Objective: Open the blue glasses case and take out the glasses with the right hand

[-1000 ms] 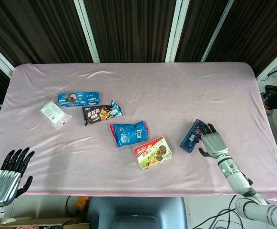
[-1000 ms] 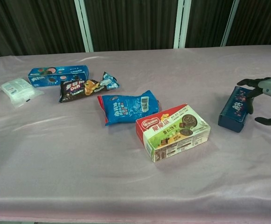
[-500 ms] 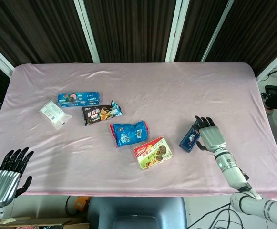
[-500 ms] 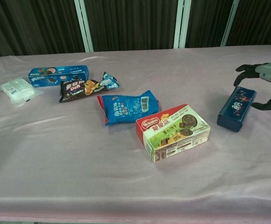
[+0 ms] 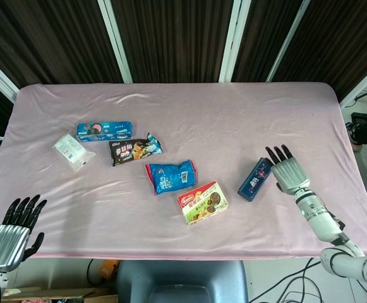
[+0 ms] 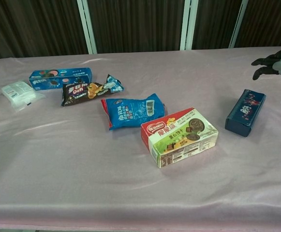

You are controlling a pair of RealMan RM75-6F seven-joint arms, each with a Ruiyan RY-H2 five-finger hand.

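Note:
The blue glasses case (image 5: 254, 179) (image 6: 245, 111) lies shut on the pink cloth at the right, its long side running front-left to back-right. My right hand (image 5: 287, 168) (image 6: 276, 64) hovers just to the right of the case with its fingers spread, holding nothing and clear of the case. Only its dark fingers and part of its grey palm show at the right edge of the chest view. My left hand (image 5: 14, 228) hangs open off the table's front left corner, far from the case. No glasses are visible.
A red and green biscuit box (image 5: 202, 202) lies just left of the case. Further left are a blue snack bag (image 5: 170, 177), a dark snack bag (image 5: 134, 150), a blue cookie box (image 5: 104, 130) and a white packet (image 5: 71, 150). The table's right edge is close.
My right hand let go of the glasses case, lifted and drew back to the right with fingers spreading. The case stays shut, shifted slightly. The left hand is still.

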